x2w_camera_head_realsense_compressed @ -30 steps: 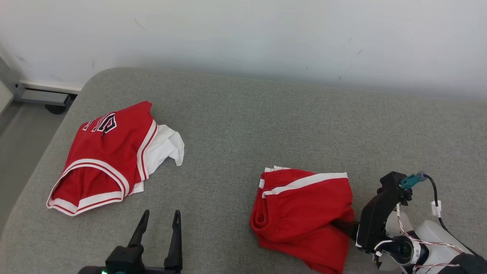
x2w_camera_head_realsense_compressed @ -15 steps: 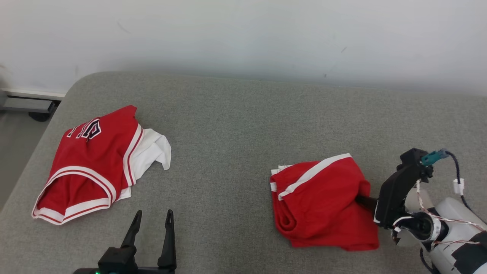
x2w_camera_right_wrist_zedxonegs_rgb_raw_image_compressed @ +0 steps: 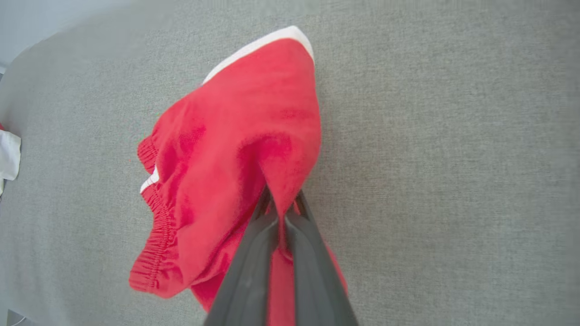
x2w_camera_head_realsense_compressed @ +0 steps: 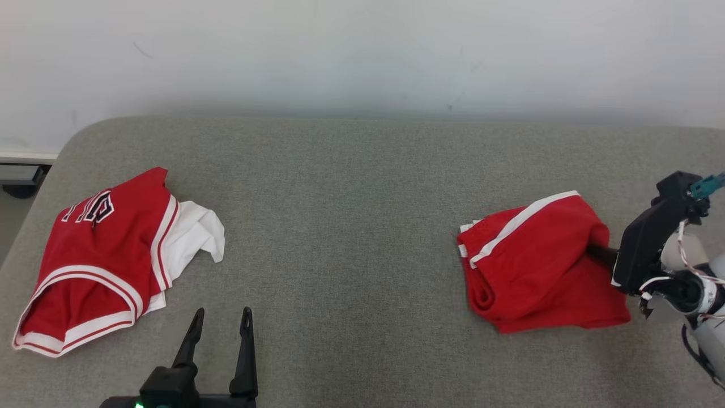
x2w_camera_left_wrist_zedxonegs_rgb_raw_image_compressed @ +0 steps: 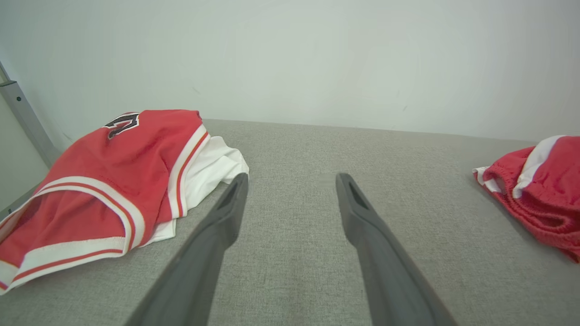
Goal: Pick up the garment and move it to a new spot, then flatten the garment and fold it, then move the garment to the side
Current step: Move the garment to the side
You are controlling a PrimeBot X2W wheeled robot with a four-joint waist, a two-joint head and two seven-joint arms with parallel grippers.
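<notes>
The grey cushion [x2w_camera_head_realsense_compressed: 351, 226] was coarse woven cloth with rounded corners, set against a plain white wall [x2w_camera_head_realsense_compressed: 362, 51]. Toward its right side were the red shorts [x2w_camera_head_realsense_compressed: 538, 266], soft and bunched, white-striped, with a gathered elastic waistband. The right gripper [x2w_camera_right_wrist_zedxonegs_rgb_raw_image_compressed: 281, 203] was pinched tight on a fold of them. The left gripper [x2w_camera_head_realsense_compressed: 222, 310] stood spread and empty near a rumpled red jersey [x2w_camera_head_realsense_compressed: 96, 255] with white trim.

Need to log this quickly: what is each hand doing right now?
Left hand: open, holding nothing.
Right hand: closed on the red shorts.
</notes>
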